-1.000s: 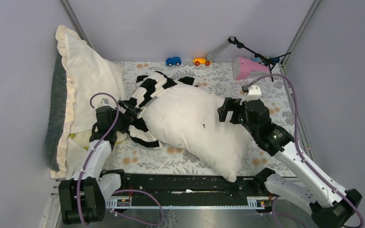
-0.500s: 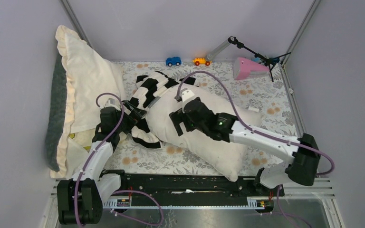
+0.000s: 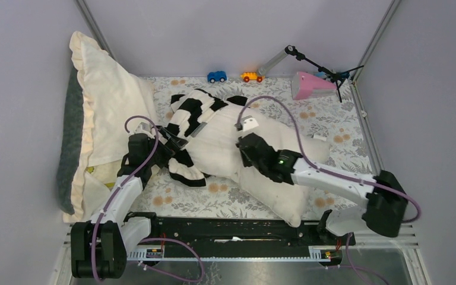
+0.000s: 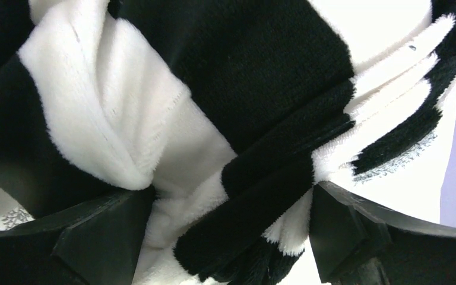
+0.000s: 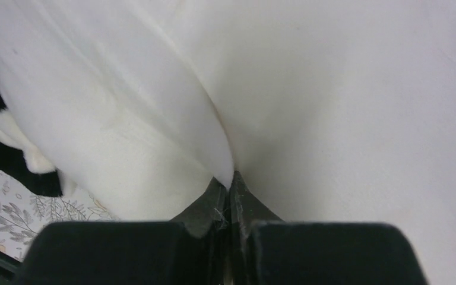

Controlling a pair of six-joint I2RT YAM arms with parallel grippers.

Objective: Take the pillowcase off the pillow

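The black-and-white striped pillowcase is bunched over the far left end of the off-white pillow, which lies diagonally across the floral sheet. My left gripper is at the bunched stripes. In the left wrist view its fingers stand wide apart, and folds of pillowcase fill the gap of the left gripper. My right gripper rests on the pillow's middle. In the right wrist view the right gripper is shut, pinching a raised fold of pillow fabric.
A cream ruffled pillow with grey backing leans against the left wall. A blue toy car, an orange toy car, a pink object and a small black stand sit along the back. The floral sheet covers the table.
My right arm swung from the pillow's right side to its middle and shut on a fold of pillow fabric. The pillow's near side has bunched. The left gripper has barely moved.
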